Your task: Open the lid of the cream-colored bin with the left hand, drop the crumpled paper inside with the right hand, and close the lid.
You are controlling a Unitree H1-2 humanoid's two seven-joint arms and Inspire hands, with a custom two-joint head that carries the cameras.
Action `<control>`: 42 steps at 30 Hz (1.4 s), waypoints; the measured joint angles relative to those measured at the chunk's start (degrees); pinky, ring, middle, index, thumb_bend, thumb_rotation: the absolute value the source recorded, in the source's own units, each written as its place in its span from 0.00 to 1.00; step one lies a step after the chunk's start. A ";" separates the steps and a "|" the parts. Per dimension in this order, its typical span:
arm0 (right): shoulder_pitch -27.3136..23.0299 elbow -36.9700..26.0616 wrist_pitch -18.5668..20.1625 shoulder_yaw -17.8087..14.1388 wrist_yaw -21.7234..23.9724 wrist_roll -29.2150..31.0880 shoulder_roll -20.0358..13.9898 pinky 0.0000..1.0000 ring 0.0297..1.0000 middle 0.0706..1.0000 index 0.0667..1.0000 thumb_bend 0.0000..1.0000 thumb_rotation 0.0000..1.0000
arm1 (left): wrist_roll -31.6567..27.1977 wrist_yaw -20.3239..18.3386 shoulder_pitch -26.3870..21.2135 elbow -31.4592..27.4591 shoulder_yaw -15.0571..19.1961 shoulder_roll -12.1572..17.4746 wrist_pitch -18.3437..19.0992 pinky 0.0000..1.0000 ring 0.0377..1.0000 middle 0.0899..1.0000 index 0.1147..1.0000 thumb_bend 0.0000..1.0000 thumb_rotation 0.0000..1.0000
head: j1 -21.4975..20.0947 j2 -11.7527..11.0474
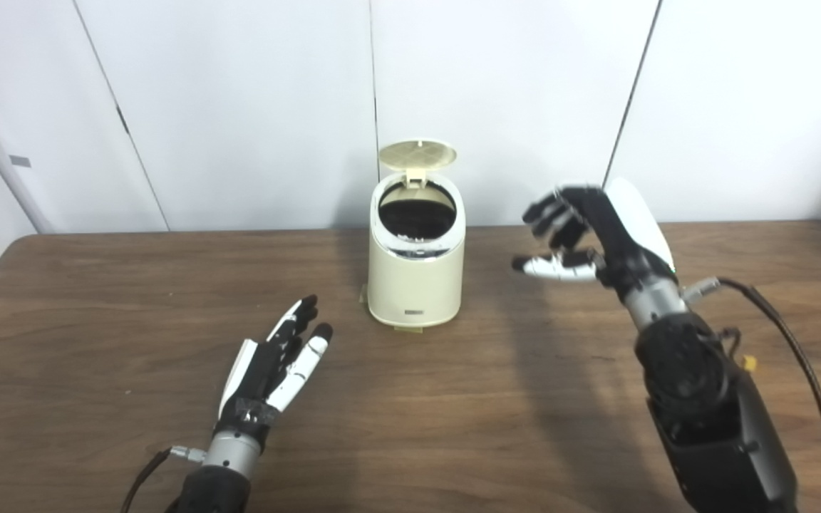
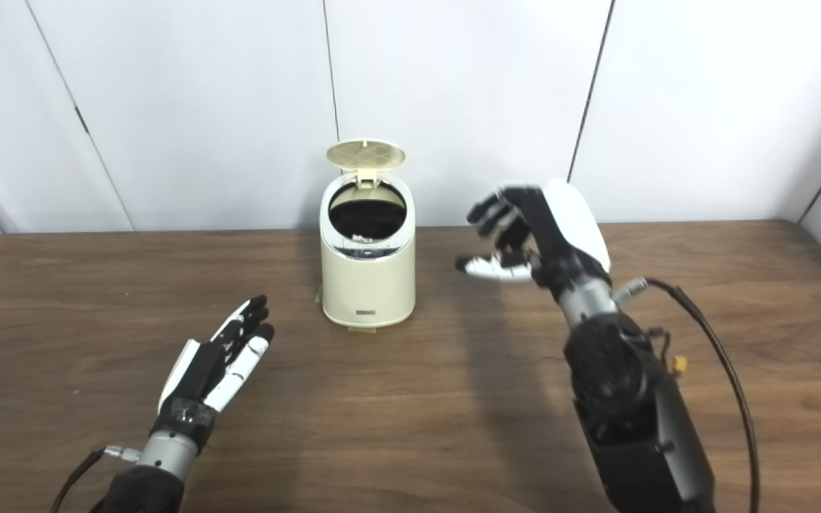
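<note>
The cream-colored bin stands on the table near the back, at the middle. Its round lid is tipped up and back, so the dark inside shows; a few pale bits show at the inner rim, and I cannot tell whether they are paper. My left hand lies low over the table in front-left of the bin, fingers straight and apart, holding nothing. My right hand is raised to the right of the bin, about level with its top, fingers loosely curled and apart, holding nothing. No loose crumpled paper shows on the table.
The brown wooden table runs the full width. White wall panels stand right behind the bin. A black cable hangs from my right forearm over the table's right part.
</note>
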 measured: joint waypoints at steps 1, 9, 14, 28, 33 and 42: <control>0.72 -0.04 0.69 -0.54 0.73 0.88 -0.01 0.48 0.51 0.42 0.51 0.52 0.01 | -0.19 -0.06 0.05 -0.07 0.15 0.03 0.04 0.98 0.97 0.94 0.99 0.53 0.75 | -0.09 -0.09; 5.24 2.40 1.90 -5.78 0.32 7.93 3.63 0.53 0.60 0.65 0.71 0.57 0.53 | -3.58 -0.24 0.78 -0.18 1.66 0.17 -0.57 0.99 0.98 0.95 0.99 0.50 0.76 | -0.26 -0.26; 8.86 4.14 1.50 -6.06 -1.68 10.80 5.44 0.61 0.70 0.75 0.77 0.57 0.71 | -5.26 -0.26 1.86 -0.26 2.59 0.26 -1.81 0.97 0.97 0.94 0.99 0.49 0.76 | -0.35 -0.09; 15.46 5.99 -7.44 -9.39 -2.53 26.61 5.82 0.92 0.98 1.00 0.98 0.60 1.00 | -8.24 -0.27 1.79 -0.20 4.48 0.64 -1.67 1.00 0.99 0.95 0.98 0.52 0.81 | 1.23 -1.76; 16.30 8.86 -12.02 -11.78 -3.99 30.59 7.23 0.92 0.96 0.98 0.96 0.60 0.96 | -8.25 -0.18 -0.72 1.18 5.14 1.45 -1.54 1.00 0.99 0.96 1.00 0.53 0.81 | 1.14 -2.37; 17.59 12.55 -20.37 -12.24 -6.75 33.63 10.10 0.92 0.94 0.96 0.95 0.54 0.93 | -7.07 0.06 -11.17 3.16 4.63 2.01 -1.33 0.96 0.98 0.97 0.99 0.52 0.83 | 2.28 -4.04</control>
